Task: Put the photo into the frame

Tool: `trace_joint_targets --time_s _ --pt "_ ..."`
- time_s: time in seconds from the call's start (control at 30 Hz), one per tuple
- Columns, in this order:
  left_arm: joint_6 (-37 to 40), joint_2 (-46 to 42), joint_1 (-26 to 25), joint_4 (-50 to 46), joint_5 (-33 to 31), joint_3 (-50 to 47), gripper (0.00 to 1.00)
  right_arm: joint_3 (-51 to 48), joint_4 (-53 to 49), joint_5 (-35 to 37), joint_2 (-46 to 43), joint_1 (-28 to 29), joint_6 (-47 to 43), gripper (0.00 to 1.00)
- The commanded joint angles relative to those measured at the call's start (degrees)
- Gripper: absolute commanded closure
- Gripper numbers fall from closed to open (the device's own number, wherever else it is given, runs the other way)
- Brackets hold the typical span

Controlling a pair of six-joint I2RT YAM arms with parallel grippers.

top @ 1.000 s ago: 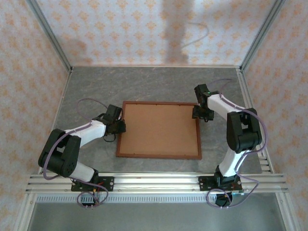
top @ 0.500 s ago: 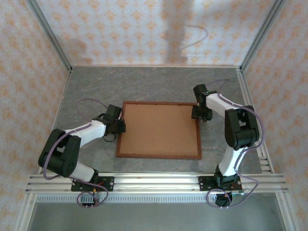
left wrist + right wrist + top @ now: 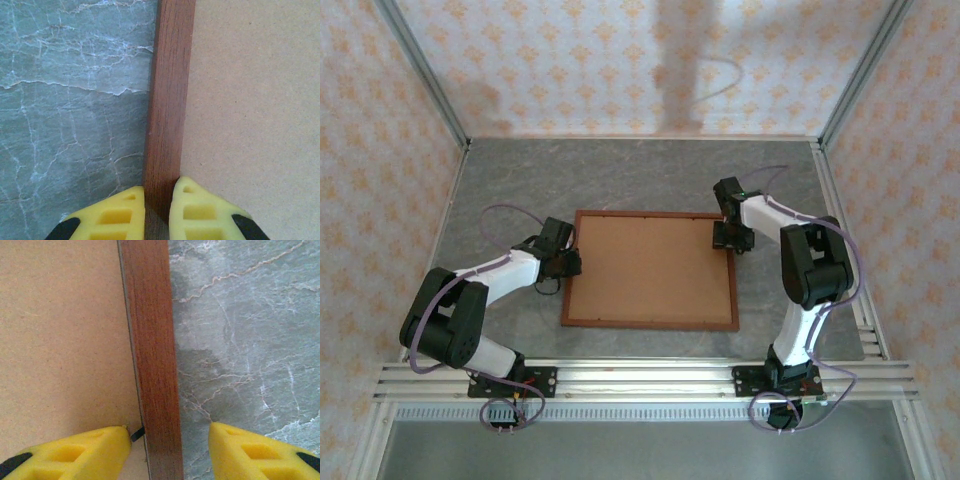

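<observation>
Marble table (image 3: 640, 180) under frame (image 3: 650, 325) — papered walls (image 3: 620, 60)

The thin rectangular frame of reddish-brown wood (image 3: 167, 100) showed a fine straight grain under a dull satin finish. The plain tan fibreboard panel (image 3: 250, 100) inside the frame looked matt and faintly speckled. The grey-green tabletop (image 3: 75, 125) looked like smooth, white-veined stone. On my left gripper (image 3: 160, 187) and my right gripper (image 3: 167, 432) the yellow fingers (image 3: 70, 450) were matt moulded plastic

L arm (image 3: 490, 270) was seen bent low, L gripper (image 3: 159, 192) clamped on frame (image 3: 167, 100); R arm (image 3: 810, 265) was seen folded, R gripper (image 3: 167, 432) jaws apart.
</observation>
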Motion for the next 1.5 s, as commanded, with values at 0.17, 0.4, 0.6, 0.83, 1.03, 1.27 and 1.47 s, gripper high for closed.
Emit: trace_joint_targets --time_s 0.17,0.4,0.6,0.83,1.03,1.27,1.47 --pt "-0.89 2.77 -0.62 -2.82 1.89 -1.28 0.87 1.07 -2.56 0.28 -2.84 1.99 -0.21 0.44" --pt "-0.98 2.6 -0.63 -2.8 1.7 -1.28 0.87 -2.41 -5.48 3.88 -11.91 0.59 0.47 0.39" --pt "-0.77 2.68 -0.63 -2.74 1.98 -1.28 0.87 -2.26 -5.41 2.37 -11.54 -1.76 0.68 0.4" --pt "-0.93 2.19 -0.62 -2.81 1.62 -1.39 0.87 -11.1 -8.96 0.2 -18.67 -1.64 5.53 0.45" --pt "-0.98 2.39 -0.63 -2.83 1.71 -1.27 0.87 -20.36 -9.32 -1.42 -24.88 0.51 11.83 0.5" --pt "-0.9 2.61 -0.63 -2.69 1.99 -1.19 0.87 -21.93 -6.36 -2.29 -23.28 2.02 12.36 0.52" --pt "-0.99 2.58 -0.63 -2.28 1.98 -1.47 0.87 -22.28 -4.21 -3.21 -21.17 2.74 12.19 0.52"
